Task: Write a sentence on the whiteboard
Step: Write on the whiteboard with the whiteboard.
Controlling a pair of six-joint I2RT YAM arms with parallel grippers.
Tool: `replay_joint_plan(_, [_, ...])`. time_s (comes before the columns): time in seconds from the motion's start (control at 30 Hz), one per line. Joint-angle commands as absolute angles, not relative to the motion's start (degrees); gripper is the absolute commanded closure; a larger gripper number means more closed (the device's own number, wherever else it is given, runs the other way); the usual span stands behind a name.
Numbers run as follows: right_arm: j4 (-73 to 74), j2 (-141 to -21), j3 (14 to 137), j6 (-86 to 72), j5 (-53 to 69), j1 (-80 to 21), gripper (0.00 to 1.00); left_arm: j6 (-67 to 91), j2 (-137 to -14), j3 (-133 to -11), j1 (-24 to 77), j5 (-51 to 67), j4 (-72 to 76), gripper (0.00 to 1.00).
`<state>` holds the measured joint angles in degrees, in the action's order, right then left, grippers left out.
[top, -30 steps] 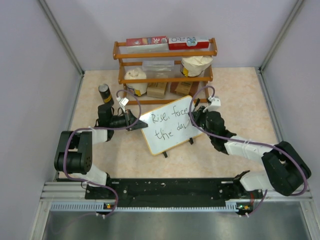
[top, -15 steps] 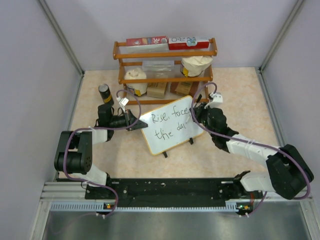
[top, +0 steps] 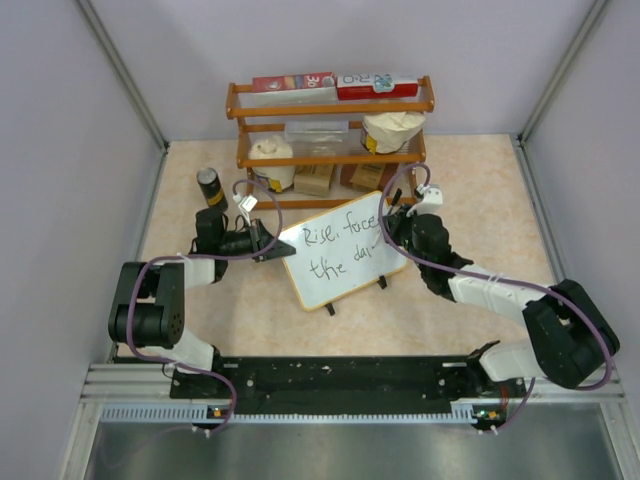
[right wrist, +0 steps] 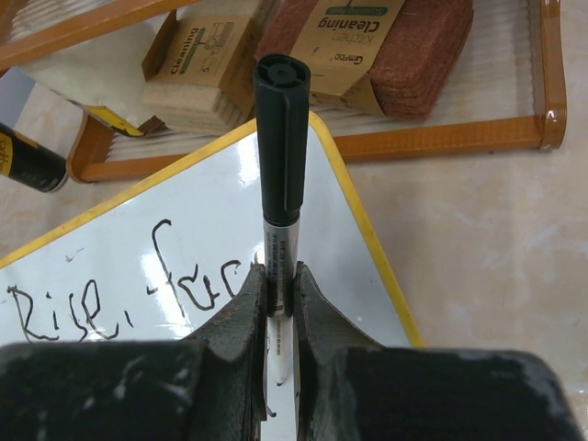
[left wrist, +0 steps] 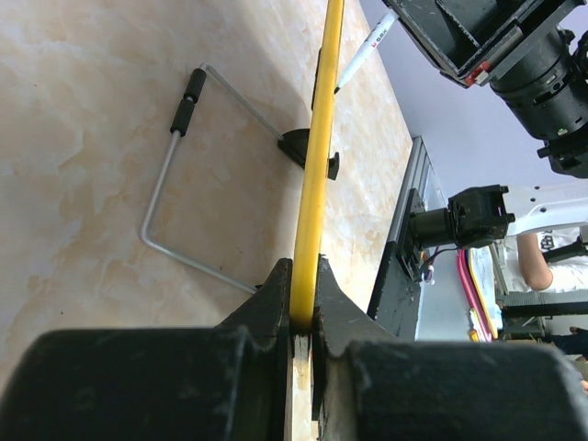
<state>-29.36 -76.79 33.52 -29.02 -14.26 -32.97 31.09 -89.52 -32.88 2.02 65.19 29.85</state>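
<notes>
Whiteboard [top: 340, 270] propped at a tilt on two small black feet, at the middle of a beige surface [top: 480, 190], just in front of a wooden rack [top: 330, 140] holding boxes and jars. The left hand [top: 268, 243] is clenched on the board's left edge, its thin frame pinched between both fingers. The right hand [top: 392, 228] grasps a marker [right wrist: 280, 138], black end up, over the board's right side. The sentence [top: 332, 250], in black script, runs in two lines: "Rise, face" above "the da", with its last letter still unfinished.
</notes>
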Motion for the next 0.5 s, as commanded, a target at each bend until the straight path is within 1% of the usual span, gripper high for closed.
replay_joint_plan(0.0, [-30.5, -77.3, 34.3, -29.0, -13.9, -32.2, 1.0, 25.3, -91.8, -31.1, 0.5, 55.2, 25.0, 1.0])
replay_joint_plan(0.47, [-30.1, -76.1, 30.7, -30.5, -12.0, -32.3, 1.0, 25.3, -91.7, -31.0, 0.5, 55.2, 25.1, 1.0])
